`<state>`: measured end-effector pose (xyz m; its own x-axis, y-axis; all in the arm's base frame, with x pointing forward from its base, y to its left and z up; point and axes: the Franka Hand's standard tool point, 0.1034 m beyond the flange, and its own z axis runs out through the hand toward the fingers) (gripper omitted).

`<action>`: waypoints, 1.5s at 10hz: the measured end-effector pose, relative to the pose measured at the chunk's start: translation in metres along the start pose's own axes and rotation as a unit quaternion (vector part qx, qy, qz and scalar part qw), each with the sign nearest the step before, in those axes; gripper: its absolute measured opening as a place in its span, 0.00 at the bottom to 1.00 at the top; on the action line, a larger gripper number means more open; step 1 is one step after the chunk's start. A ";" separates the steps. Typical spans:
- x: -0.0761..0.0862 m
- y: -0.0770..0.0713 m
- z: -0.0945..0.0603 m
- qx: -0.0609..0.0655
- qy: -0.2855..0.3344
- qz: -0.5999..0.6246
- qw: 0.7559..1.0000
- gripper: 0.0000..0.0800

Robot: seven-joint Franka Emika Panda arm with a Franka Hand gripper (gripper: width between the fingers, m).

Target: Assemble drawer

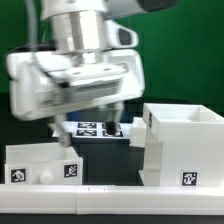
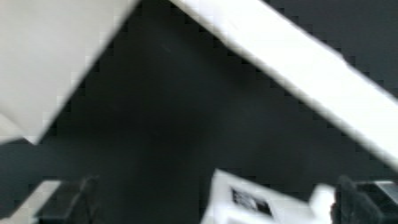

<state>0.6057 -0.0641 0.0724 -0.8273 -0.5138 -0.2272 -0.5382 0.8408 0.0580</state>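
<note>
Fingers spread wide apart, empty, hovering over the dark tabletop. Drawer housing upright at four o'clock from them in the exterior view, open-topped; one tray at eight o'clock, both apart from the fingers.

Under the jaws we've only bare table and a tray's edge, low, no real block. On the exterior view's right of the jaws the tall box housing walls that side; on that view's left a tray sits lower. Btwn those, bare table is passable.
</note>
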 end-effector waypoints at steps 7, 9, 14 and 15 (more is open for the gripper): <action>0.026 0.001 0.011 -0.025 0.013 0.016 0.999 0.81; 0.043 -0.001 0.013 -0.028 0.017 0.036 0.999 0.81; 0.050 0.004 0.032 -0.031 0.034 0.031 0.998 0.81; 0.050 0.004 0.033 -0.032 0.034 0.031 0.998 0.81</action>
<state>0.5674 -0.0810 0.0293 -0.8674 -0.4731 -0.1545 -0.4927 0.8602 0.1318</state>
